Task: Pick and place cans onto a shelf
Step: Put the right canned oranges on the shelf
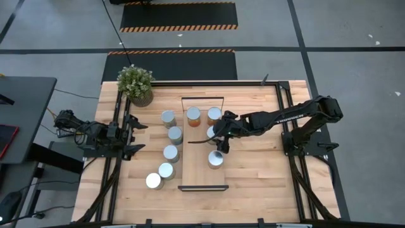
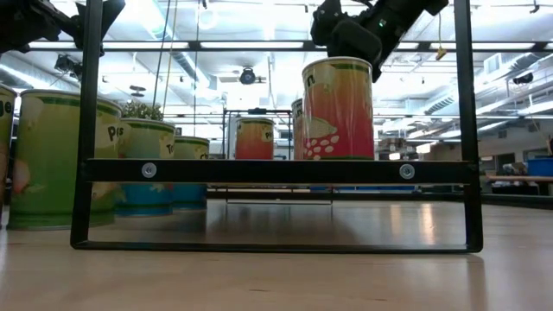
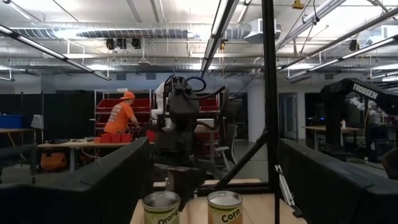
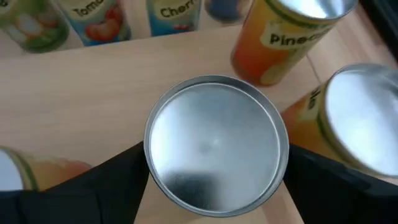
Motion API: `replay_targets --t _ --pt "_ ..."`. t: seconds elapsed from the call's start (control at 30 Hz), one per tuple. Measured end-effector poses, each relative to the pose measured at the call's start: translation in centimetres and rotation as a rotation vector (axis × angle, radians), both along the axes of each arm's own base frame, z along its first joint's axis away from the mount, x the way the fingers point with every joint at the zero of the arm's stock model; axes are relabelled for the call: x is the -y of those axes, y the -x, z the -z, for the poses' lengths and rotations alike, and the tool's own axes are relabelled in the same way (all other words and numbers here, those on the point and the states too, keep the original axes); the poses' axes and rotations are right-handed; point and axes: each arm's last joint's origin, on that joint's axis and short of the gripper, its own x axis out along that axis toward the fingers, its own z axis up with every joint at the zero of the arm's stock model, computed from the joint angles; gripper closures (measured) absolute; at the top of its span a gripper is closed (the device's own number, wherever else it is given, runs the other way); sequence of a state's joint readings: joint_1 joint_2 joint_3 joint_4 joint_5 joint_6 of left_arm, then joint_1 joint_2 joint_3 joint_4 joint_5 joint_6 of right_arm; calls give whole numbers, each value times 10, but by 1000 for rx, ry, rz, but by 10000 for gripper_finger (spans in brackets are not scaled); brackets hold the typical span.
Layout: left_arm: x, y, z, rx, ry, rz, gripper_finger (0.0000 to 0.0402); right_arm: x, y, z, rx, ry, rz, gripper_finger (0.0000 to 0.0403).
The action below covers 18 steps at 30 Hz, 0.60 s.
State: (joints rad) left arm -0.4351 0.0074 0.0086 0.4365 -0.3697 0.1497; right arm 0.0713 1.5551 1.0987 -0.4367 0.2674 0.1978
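Silver-topped can (image 4: 214,146) stands upright on the shelf (image 1: 202,174), between the right claw's (image 1: 218,147) parted fingers.

Grey floor (image 1: 354,38), striped mats (image 1: 178,17), ceiling lights (image 3: 224,25), red shelving (image 3: 112,106)

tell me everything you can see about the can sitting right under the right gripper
It is a short cylindrical can with a shiny silver round lid and a raised rim, its side printed orange, pink and yellow with a pale picture. It stands upright on the long light-wood shelf board, toward the board's right edge, with other cans close by but apart from it. The right gripper hangs directly over it, dark fingers open on either side of the lid.
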Motion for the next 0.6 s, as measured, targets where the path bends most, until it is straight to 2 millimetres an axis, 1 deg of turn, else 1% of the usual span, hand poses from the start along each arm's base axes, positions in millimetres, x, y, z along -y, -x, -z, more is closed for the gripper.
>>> replay_targets --t 0.23,0.6 --pt "0 0 0 0 0 0 44 0 -1 -4 11 50 25 53" --pt "0 0 0 0 0 0 44 -4 0 -6 30 77 75 53"
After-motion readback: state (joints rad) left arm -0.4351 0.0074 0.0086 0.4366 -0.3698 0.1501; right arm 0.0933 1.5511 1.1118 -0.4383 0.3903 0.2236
